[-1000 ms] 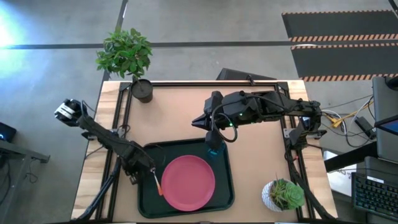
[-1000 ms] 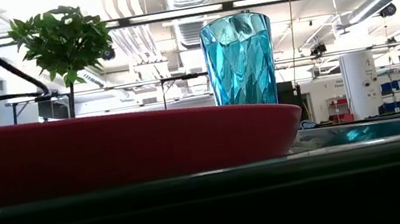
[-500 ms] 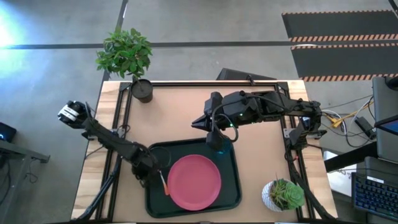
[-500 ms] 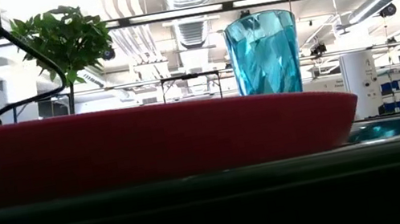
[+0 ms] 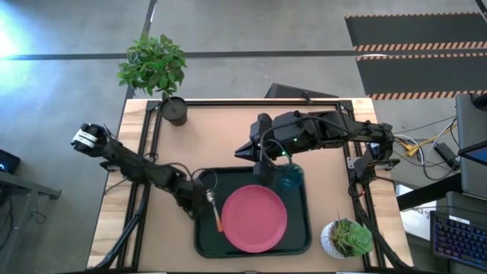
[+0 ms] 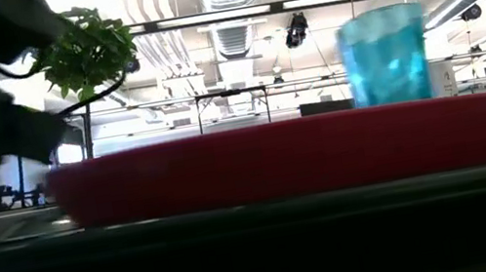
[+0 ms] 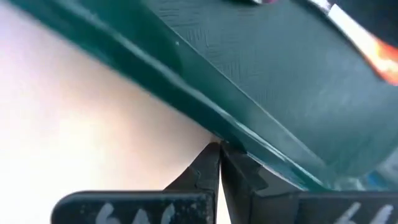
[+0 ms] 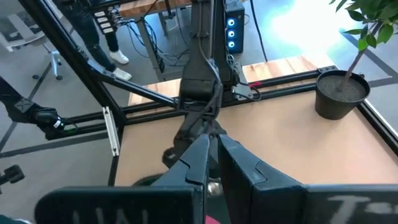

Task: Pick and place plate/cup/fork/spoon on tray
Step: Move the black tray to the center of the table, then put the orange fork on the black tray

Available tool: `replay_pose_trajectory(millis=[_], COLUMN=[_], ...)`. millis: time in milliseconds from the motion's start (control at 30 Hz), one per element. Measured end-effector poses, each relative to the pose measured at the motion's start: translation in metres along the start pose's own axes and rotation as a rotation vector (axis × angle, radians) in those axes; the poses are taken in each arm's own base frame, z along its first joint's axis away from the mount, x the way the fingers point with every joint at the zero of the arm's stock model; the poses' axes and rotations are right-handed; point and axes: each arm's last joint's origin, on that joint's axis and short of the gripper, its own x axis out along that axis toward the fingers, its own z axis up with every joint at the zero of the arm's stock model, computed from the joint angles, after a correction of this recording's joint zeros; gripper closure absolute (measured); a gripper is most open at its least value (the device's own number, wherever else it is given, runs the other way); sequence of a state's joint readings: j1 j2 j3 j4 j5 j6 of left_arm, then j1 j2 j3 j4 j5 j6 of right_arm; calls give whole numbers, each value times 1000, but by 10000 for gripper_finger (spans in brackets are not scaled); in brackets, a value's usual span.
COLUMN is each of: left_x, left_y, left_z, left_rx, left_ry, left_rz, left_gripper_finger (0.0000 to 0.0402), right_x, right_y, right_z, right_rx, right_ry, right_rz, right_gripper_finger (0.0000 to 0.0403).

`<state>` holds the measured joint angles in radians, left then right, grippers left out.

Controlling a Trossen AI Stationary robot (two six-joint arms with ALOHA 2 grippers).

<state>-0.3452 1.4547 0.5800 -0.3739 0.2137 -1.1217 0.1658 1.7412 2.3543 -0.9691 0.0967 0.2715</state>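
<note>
The tray is sitting on the worktop, stiff and probably slick, best taken by its raised rim. The left gripper is touching that rim, fingers pressed together. On the tray are lying the plate, light and rigid, and an orange-handled utensil. Farther back, the right gripper, fingers together, is hovering beside the cup.

Plate on tray, cup behind at far-right corner, spoon left.
</note>
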Motion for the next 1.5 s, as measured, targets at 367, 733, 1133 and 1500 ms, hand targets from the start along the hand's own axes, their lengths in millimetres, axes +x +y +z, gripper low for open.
replay_pose_trajectory(millis=[367,733,1133,1500], left_x=[-15,-89,-139,-135], left_y=[-1,-4,-12,-16], left_z=[11,14,110,132], left_rx=[8,65,228,288], left_ry=[-173,-511,-857,-744], left_rz=[-13,8,37,49], left_gripper_finger=[401,401,402,402], right_x=[0,0,-11,-8], right_y=[0,-1,-10,-15], right_z=[0,-2,5,-22], right_rx=[5,-60,-44,138], right_ry=[3,24,-32,221], right_rz=[2,-7,-79,-164], right_gripper_finger=[380,380,380,381])
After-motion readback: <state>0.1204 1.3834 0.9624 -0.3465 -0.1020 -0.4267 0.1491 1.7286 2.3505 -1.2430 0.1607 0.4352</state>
